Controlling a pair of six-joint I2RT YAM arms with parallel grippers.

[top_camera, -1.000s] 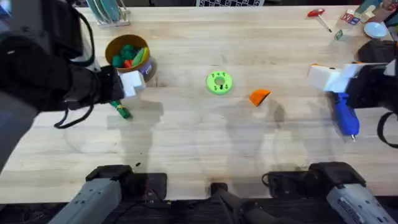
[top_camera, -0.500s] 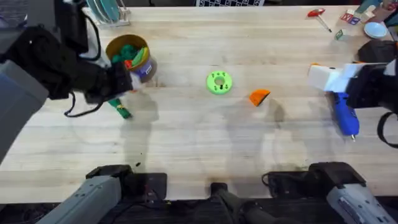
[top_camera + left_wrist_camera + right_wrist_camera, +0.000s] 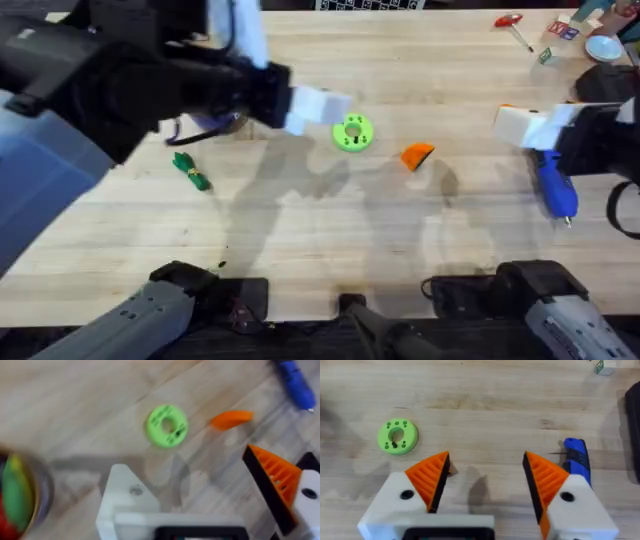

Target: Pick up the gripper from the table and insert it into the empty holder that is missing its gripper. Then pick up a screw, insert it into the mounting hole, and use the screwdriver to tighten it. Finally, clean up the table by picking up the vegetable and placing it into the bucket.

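The left tool (image 3: 205, 505) reaches in from the upper left of the overhead view, hanging over the wooden bench (image 3: 300, 240) just left of a round bright-green disc (image 3: 352, 132). Its jaws are spread wide with nothing between them. In its wrist view, one finger carries an orange ribbed pad (image 3: 272, 477), while the other is a bare white holder (image 3: 127, 497) with no orange tip.

The right tool (image 3: 485, 485) sits at the right edge of the overhead view, its jaws also released and empty, both tipped with orange ribbed pads (image 3: 431, 476). The bright blue screwdriver (image 3: 553, 188) lies on the bench just below it in that view, its silver bit pointing toward the lower right.

The loose orange gripper (image 3: 417, 155) lies on the bench right of the green disc, between the two tools and touched by neither. The dark-green vegetable (image 3: 190, 171) lies at the left of the overhead view, below the left arm. In the left wrist view, part of the bucket (image 3: 22, 492) with colourful toy produce shows at the left edge. A small red-handled screwdriver (image 3: 515, 27) rests at the upper right of the overhead view.
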